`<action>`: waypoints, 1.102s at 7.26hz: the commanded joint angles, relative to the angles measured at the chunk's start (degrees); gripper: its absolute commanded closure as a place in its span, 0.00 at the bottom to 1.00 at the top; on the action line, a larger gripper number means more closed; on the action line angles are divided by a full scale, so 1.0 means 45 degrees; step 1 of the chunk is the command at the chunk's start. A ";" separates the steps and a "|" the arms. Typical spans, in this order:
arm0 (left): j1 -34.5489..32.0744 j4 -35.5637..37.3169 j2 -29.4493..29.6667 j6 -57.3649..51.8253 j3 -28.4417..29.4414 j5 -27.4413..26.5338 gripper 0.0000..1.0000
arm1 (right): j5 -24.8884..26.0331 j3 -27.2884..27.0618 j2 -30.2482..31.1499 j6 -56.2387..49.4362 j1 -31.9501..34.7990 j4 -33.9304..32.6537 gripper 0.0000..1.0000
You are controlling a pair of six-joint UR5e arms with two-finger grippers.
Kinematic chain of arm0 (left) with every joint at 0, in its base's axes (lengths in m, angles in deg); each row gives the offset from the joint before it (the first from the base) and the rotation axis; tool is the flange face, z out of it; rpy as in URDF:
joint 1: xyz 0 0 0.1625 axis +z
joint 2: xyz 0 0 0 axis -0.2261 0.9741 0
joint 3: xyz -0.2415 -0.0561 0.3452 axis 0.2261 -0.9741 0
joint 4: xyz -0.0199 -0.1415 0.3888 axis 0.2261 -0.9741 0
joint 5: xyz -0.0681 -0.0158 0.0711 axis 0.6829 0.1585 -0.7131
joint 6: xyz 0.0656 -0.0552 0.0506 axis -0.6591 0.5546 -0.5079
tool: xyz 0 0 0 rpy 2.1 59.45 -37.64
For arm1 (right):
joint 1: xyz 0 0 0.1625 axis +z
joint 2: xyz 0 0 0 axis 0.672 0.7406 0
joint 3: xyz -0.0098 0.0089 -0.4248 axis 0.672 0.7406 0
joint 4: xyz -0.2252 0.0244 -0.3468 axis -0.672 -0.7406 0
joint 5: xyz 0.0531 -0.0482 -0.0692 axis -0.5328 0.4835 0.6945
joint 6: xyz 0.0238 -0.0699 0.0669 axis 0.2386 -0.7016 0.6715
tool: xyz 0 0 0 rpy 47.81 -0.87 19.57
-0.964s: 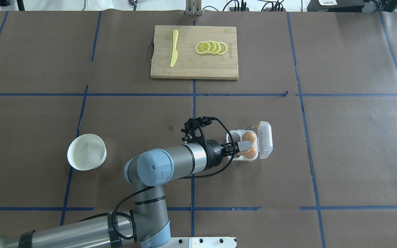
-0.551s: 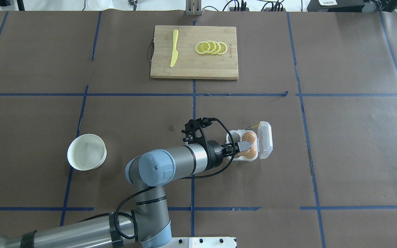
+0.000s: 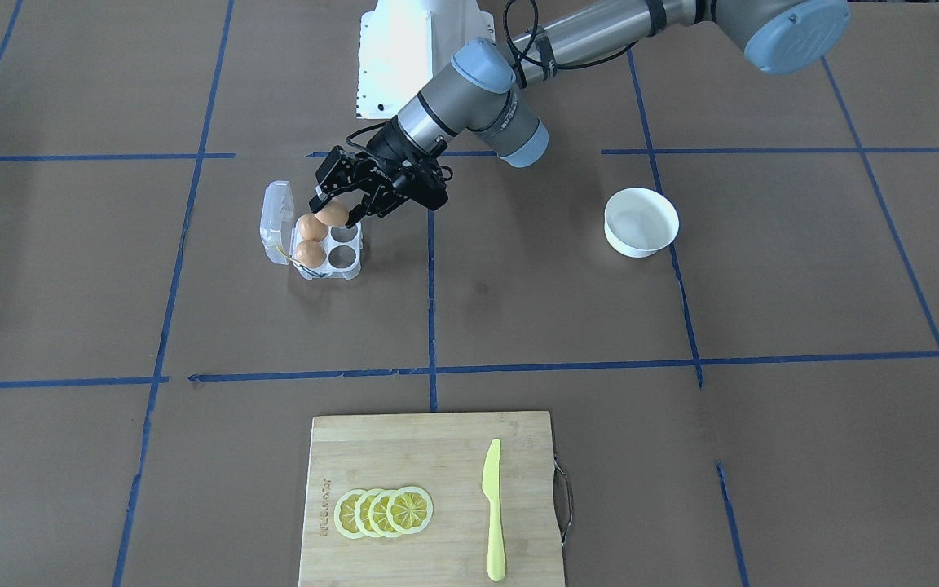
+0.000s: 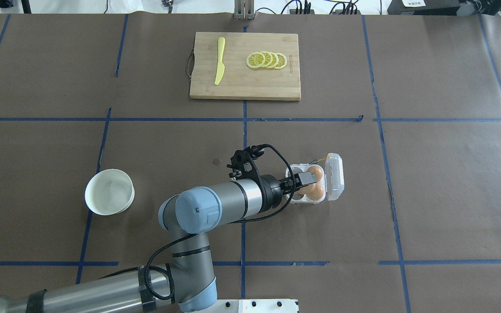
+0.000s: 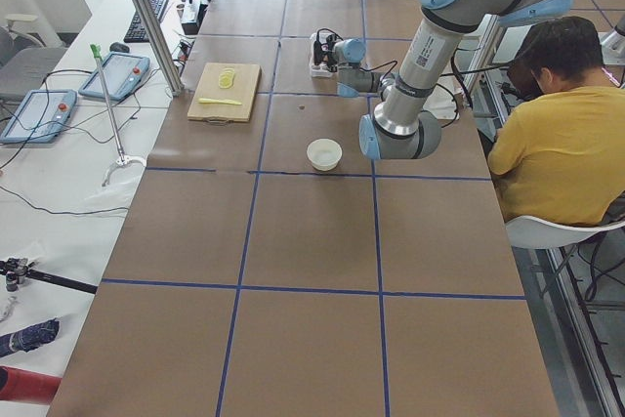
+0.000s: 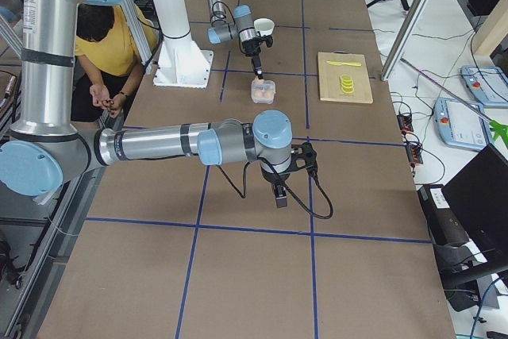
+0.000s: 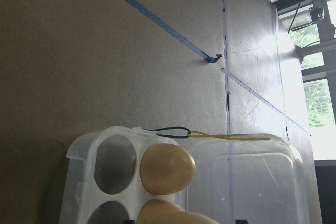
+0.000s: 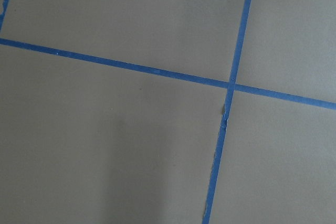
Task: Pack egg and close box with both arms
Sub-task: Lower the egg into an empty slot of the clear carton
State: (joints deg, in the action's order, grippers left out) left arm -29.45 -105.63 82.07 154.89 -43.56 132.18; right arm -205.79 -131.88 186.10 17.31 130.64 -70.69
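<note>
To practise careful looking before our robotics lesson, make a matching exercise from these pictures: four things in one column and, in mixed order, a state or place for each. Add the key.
Things:
1 bowl
2 carton lid
3 knife
4 left gripper

States or places:
A shut on an egg
B on the cutting board
C empty
D swung open

Pairs: 1-C, 2-D, 3-B, 4-A

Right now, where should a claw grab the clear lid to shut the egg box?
Probably the free outer edge of the lid, coming from the robot's right. It stands open on that side of the box, and the left claw, holding an egg, crowds the other side.
</note>
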 commanded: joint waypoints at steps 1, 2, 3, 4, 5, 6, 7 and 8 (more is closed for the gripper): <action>-0.0011 0.0000 -0.0014 0.0908 0.0001 -0.0362 0.60 | 0.0000 0.0000 -0.0014 0.0000 0.0000 0.0000 0.00; -0.0011 0.0019 -0.0014 0.0890 0.0001 -0.0383 0.53 | 0.0000 0.0000 -0.0014 0.0000 0.0000 0.0000 0.00; 0.0027 0.0020 -0.0014 0.0890 0.0001 -0.0364 0.47 | 0.0000 0.0000 -0.0014 0.0000 0.0000 0.0000 0.00; 0.0028 0.0039 -0.0014 0.0851 0.0001 -0.0345 0.38 | 0.0000 0.0000 -0.0033 0.0000 0.0000 0.0000 0.00; 0.0047 0.0059 -0.0014 0.0735 -0.0019 -0.0344 0.32 | 0.0000 0.0000 -0.0053 0.0000 0.0000 0.0000 0.00; 0.0047 0.0059 -0.0014 0.0734 -0.0019 -0.0325 0.31 | 0.0020 0.0000 -0.0053 0.0000 0.0000 0.0000 0.00; 0.0047 0.0059 -0.0014 0.0714 -0.0019 -0.0306 0.30 | 0.0020 0.0000 -0.0053 0.0000 0.0000 0.0000 0.00; 0.0047 0.0059 -0.0034 0.0656 -0.0019 -0.0286 0.27 | 0.0020 0.0000 -0.0053 0.0000 0.0000 0.0000 0.00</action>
State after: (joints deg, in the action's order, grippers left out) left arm -29.24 -105.37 81.98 158.09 -43.63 130.78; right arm -205.72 -131.88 185.87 17.31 130.64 -70.69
